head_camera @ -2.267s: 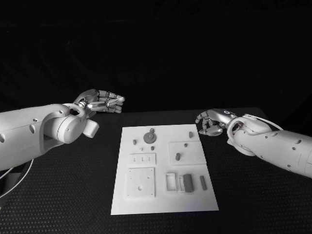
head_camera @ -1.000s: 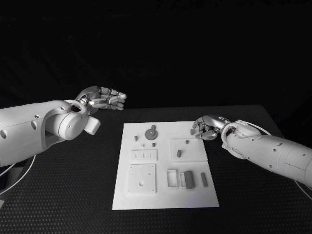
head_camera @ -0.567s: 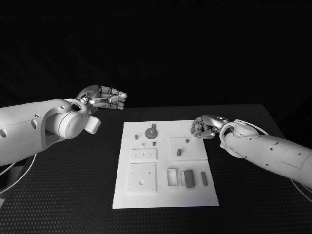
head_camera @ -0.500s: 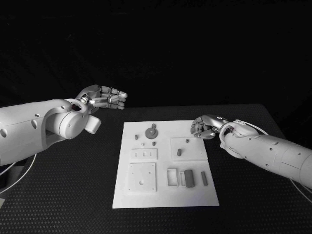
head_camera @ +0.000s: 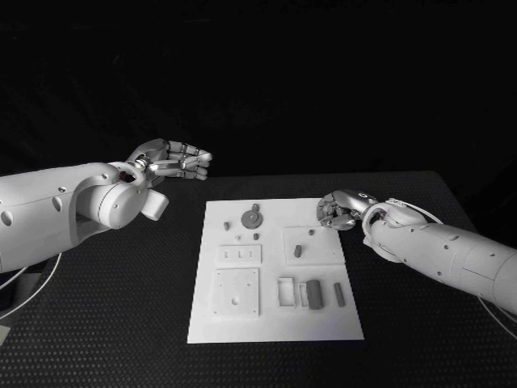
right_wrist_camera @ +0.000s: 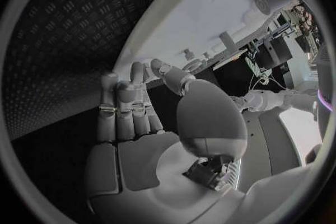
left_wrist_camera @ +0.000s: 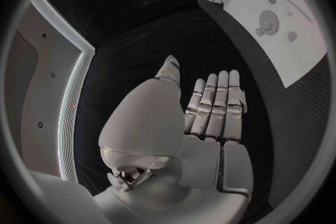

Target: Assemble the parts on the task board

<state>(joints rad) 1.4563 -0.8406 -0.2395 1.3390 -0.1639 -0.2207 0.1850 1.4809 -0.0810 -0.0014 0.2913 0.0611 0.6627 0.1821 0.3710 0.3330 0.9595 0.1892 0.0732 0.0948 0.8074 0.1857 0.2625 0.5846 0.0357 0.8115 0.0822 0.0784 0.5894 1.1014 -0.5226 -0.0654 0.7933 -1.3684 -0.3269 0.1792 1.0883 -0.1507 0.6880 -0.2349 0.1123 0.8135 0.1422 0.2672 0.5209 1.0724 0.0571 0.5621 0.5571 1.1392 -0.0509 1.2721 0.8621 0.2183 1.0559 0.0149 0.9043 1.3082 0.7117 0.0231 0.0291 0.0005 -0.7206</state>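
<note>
Head view: the white task board lies mid-table, its small grey parts untouched; the right hand, fingers curled and empty, hovers at its far right corner, nearer than the empty left hand.

Your task board is a white rectangular plate, flat mid-table, long side running near-far. Far end: a grey round part w/ small grey bits beside it. Mid right: a raised square w/ a grey oblong part. Near right: two dark upright bars by a white frame.
</note>
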